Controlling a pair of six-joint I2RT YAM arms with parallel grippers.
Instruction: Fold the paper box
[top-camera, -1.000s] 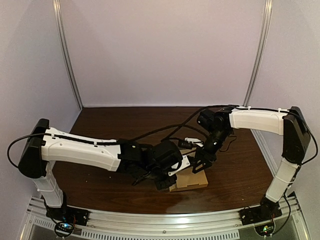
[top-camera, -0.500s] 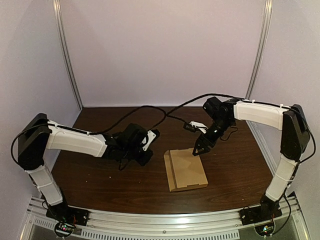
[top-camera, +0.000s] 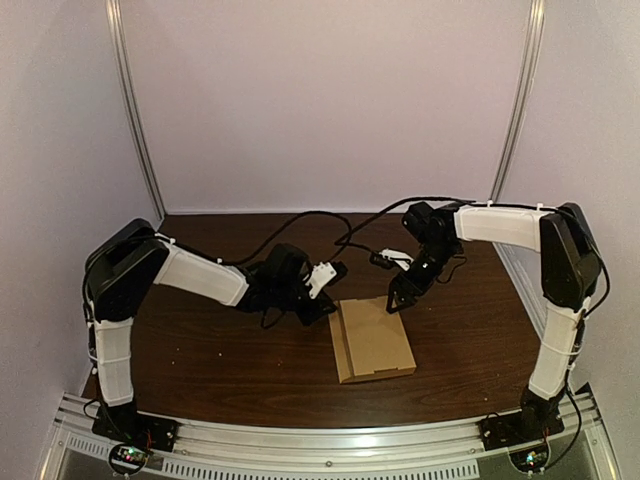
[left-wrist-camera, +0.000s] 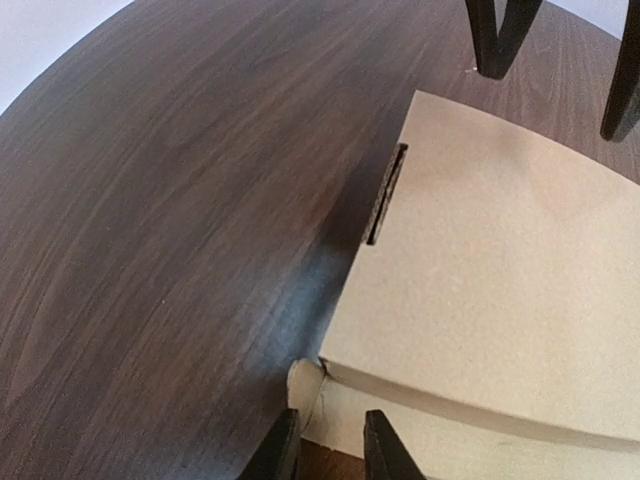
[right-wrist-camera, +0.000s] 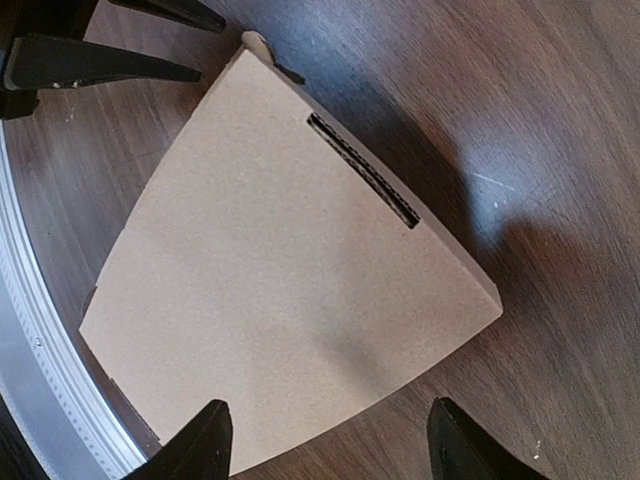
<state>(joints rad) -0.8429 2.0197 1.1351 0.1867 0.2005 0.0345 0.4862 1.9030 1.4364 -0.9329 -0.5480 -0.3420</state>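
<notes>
Two grippers flank the far end of the flat paper box (top-camera: 375, 342), which lies on the table (top-camera: 220, 350) with its long axis running near-to-far. Your left gripper (left-wrist-camera: 325, 455), jaws narrowly parted and empty, noses its far-left corner. Your right gripper (right-wrist-camera: 335, 445), jaws wide, hovers over the far-right corner, about equally near.

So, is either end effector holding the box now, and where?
Right end effector: open over the paper box, holding nothing. Left end effector: at its corner, hold cannot be told.
</notes>
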